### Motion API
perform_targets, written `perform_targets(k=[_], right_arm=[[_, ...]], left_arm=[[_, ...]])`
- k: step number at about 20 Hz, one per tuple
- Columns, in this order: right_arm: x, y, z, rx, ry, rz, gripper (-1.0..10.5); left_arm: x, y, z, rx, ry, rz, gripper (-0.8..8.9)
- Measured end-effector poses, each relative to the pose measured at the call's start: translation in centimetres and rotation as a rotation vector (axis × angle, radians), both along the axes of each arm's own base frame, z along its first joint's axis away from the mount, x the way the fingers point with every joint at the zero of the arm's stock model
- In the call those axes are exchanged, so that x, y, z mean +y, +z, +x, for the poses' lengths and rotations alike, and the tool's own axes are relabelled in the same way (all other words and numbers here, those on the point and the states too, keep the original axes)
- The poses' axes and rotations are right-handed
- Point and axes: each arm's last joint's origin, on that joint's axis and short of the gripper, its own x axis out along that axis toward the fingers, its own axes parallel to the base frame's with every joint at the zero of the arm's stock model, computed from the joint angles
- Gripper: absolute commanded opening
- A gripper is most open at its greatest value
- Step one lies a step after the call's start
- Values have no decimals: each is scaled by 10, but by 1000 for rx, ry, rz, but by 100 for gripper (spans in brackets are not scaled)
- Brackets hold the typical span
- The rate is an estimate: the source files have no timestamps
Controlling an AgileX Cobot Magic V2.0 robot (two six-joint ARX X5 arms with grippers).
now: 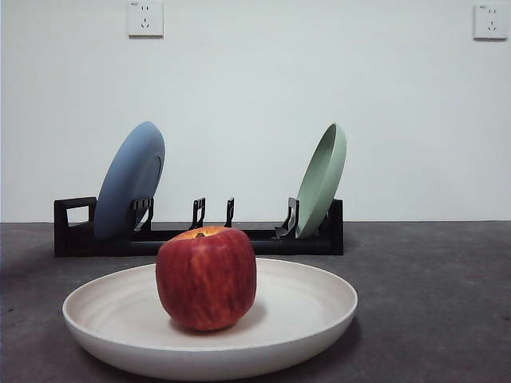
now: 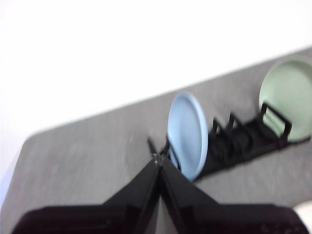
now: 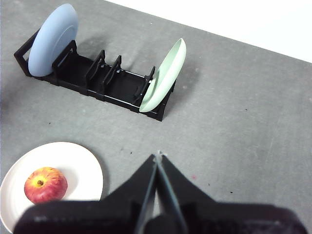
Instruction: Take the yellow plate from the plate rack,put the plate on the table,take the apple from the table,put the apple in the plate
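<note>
Apple [image 1: 206, 277] on the yellow plate [image 1: 303, 307], in front of the plate rack [image 1: 263, 236].

You can see the plate flat on the tabletop [image 1: 431, 279], apart from the rack (whose middle slots stand free between the blue plate [image 1: 128, 179] and the green plate [image 1: 323, 177]). Your left tool [image 2: 158, 160] and right tool [image 3: 157, 158] both hang above the tabletop, jaws pressed together, gripping nothing.
</note>
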Motion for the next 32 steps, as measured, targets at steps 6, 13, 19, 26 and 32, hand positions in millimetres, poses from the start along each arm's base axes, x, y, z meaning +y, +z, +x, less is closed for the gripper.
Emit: perform_targets(k=[6, 13, 19, 26, 32], right_arm=[[0, 0, 0, 0, 0, 0, 4], [0, 0, 0, 0, -1, -1, 4], [0, 0, 0, 0, -2, -3, 4], [1, -1, 1, 3, -2, -6, 4], [1, -1, 1, 3, -2, -7, 4]], left_arm=[[-2, -138, 31, -238, -59, -155, -3], [1, -253, 15, -150, 132, -319, -3], [2, -267, 6, -36, 160, -247, -3], [2, -264, 5, -74, 155, -232, -3], [2, -266, 6, -49, 159, -238, -3]])
